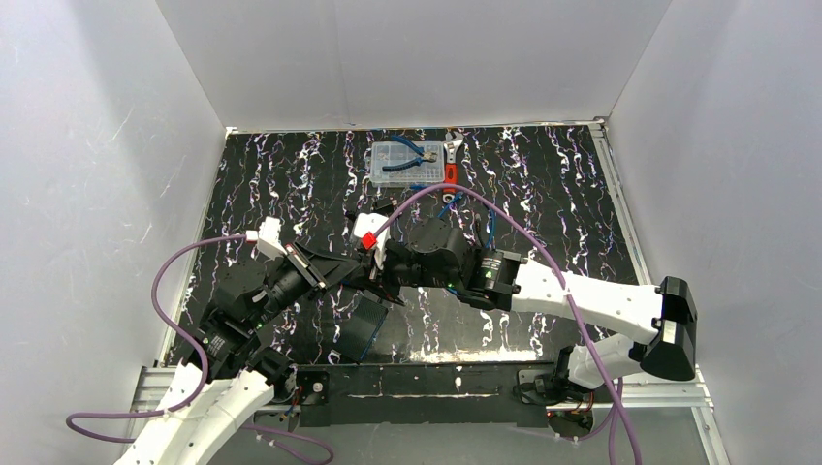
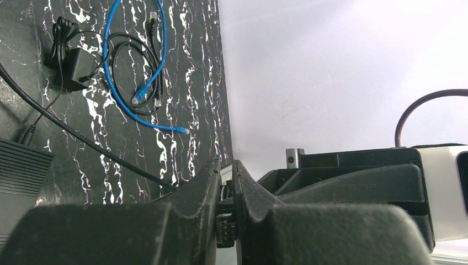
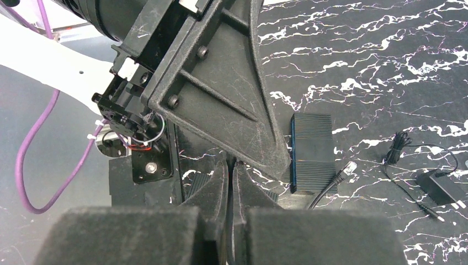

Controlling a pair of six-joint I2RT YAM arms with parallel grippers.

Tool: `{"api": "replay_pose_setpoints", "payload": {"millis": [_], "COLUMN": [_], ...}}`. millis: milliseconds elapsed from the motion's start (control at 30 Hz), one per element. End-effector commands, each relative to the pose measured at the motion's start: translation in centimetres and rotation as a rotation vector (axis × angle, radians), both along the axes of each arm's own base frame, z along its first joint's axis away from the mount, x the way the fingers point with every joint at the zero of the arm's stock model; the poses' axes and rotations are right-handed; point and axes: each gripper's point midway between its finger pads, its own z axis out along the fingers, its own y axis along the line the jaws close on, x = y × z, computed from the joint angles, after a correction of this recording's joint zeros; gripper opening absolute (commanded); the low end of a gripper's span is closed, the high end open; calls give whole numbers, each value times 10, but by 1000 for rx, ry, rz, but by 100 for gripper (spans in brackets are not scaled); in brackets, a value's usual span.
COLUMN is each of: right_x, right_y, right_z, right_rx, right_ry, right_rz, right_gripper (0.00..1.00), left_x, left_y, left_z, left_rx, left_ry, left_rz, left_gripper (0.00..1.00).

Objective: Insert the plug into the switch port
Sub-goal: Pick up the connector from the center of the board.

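Right gripper point(image 3: 232, 168) fills the near frame, jaws pressed together; whether they pinch any cable, I can't tell. Left gripper point(image 2: 225, 165) is closed too, crossing just above it. Switch box point(image 3: 312, 152) lies flat at two o'clock of your right fingertips, with the plug point(image 3: 349, 167) in the air above the mat at three o'clock, just beside its corner. Grip close behind the plug, square it to the socket edge, then push straight.

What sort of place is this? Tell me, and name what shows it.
Probably a robot test cell: white walls box in a black marbled table holding a blue network cable and a clear parts box.
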Motion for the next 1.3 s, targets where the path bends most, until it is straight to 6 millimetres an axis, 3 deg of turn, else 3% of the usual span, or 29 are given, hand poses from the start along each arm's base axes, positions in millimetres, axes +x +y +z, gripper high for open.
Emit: {"api": "replay_pose_setpoints", "payload": {"millis": [0, 200, 267, 367, 600, 967, 1133, 1267], "right_x": [-8, -8, -7, -8, -7, -11, -16, -17], "right_y": [3, -1, -3, -9, -32, -87, -106, -114], "right_z": [25, 21, 20, 18, 7, -19, -23, -27], "right_rx": [64, 51, 46, 40, 2, -70, -75, -70], "right_ry": [-25, -31, -34, -42, -79, -214, -268, -308], "right_rz": [38, 33, 27, 24, 3, 11, 30, 43], "right_gripper": [1, 1, 1, 1, 1, 1, 1, 1], "left_x": [-3, -3, -3, -4, -8, -36, -49, -58], "left_y": [-5, -7, -8, -8, -10, -32, -39, -46], "left_z": [11, 12, 13, 16, 20, 28, 26, 24], "left_rx": [-39, -42, -40, -32, 1, 88, 93, 72], "left_ry": [-24, -21, -25, -43, -73, -133, -121, -98], "left_rz": [-27, -40, -42, -55, -90, -370, -480, -569], "left_gripper": [0, 0, 11, 16, 45, 74, 97, 98]}}
